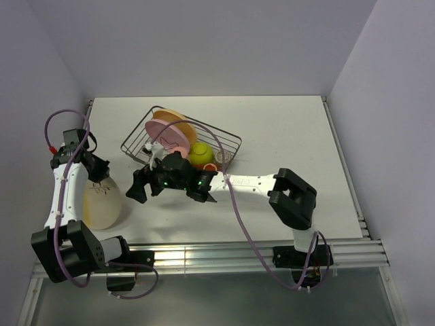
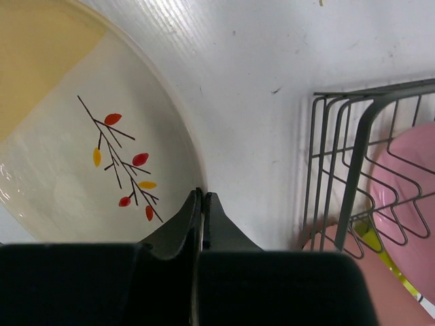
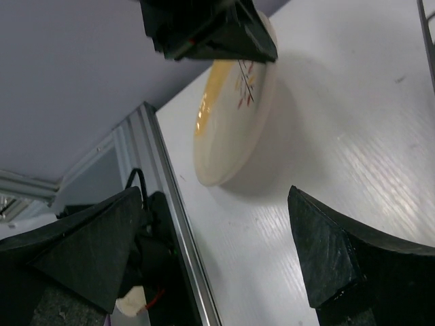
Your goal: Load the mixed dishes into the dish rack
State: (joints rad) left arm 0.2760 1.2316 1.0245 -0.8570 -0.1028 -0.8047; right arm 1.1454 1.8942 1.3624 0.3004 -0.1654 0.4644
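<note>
Left hand [image 2: 202, 197] is pinched shut on the rim of the cream plate [image 3: 231, 115], which stands tilted with its lower edge on the tabletop [image 1: 285, 129], left of the dish rack [image 1: 232, 140]. Glossy and pale, the plate has a yellow patch and a painted twig with red and yellow leaves. Right hand [image 3: 216, 197] hangs wide open nearby, facing the plate.

White counter [image 1: 292, 129], pale lavender walls [image 1: 204, 41] on three sides, aluminium rails [image 1: 224, 252] along near edge, soft even light.
</note>
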